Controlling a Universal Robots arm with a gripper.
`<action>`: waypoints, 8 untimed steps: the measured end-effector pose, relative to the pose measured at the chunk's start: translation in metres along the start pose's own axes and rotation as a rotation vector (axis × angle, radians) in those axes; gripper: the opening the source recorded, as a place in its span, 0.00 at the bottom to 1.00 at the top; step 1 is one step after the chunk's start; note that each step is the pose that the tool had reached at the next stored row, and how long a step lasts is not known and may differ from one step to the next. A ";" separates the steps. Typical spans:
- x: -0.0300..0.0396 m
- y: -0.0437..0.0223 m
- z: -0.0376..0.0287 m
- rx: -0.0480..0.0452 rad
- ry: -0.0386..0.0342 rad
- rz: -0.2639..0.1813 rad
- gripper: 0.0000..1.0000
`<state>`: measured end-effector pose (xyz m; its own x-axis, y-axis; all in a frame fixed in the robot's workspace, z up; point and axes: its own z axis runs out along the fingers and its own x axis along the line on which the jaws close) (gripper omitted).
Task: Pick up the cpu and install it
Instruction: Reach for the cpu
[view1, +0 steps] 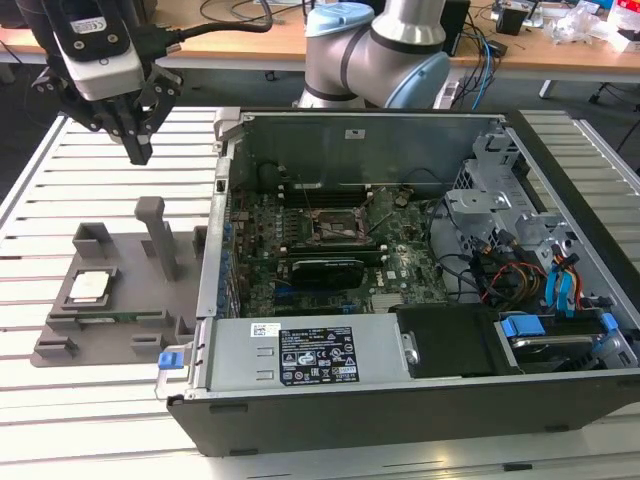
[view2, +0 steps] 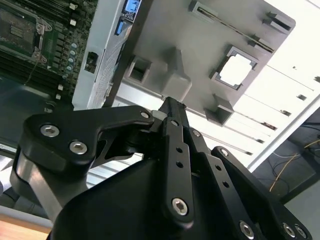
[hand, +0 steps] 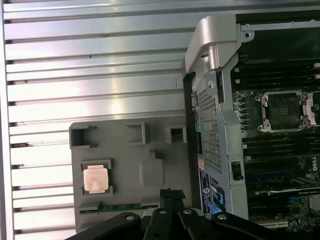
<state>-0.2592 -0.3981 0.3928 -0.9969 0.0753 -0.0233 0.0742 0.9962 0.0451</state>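
Observation:
The cpu (view1: 90, 287), a small silver-topped square chip, lies flat in a recess of a grey fixture plate (view1: 130, 330) at the exterior view's left. In both wrist views it sits in the same recess (hand: 96, 179) (view2: 235, 70). My gripper (view1: 140, 152) hangs well above the slatted table, behind the plate and apart from the chip, with its black fingers (view2: 172, 130) shut together and nothing between them; their tips also show in the first wrist view (hand: 169, 193). The motherboard's socket (view1: 335, 225) (hand: 282, 111) lies inside the open computer case (view1: 400, 420).
A tall grey post (view1: 158, 235) and low blocks stand up from the fixture plate. The case's raised wall (view1: 215, 230) separates plate and motherboard. Inside are a black graphics card (view1: 325, 270), a power supply (view1: 300, 355), drive cages and cables (view1: 530, 280). The arm's base (view1: 375, 50) stands behind.

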 end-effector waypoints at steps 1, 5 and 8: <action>0.0038 -0.0003 -0.0001 0.0000 0.0000 0.000 0.11; 0.0151 -0.0010 -0.0004 0.0001 0.0001 0.000 0.11; 0.0233 -0.0016 -0.0005 0.0000 0.0000 0.000 0.11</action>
<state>-0.2826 -0.3980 0.3927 -0.9969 0.0753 -0.0233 0.0742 0.9962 0.0451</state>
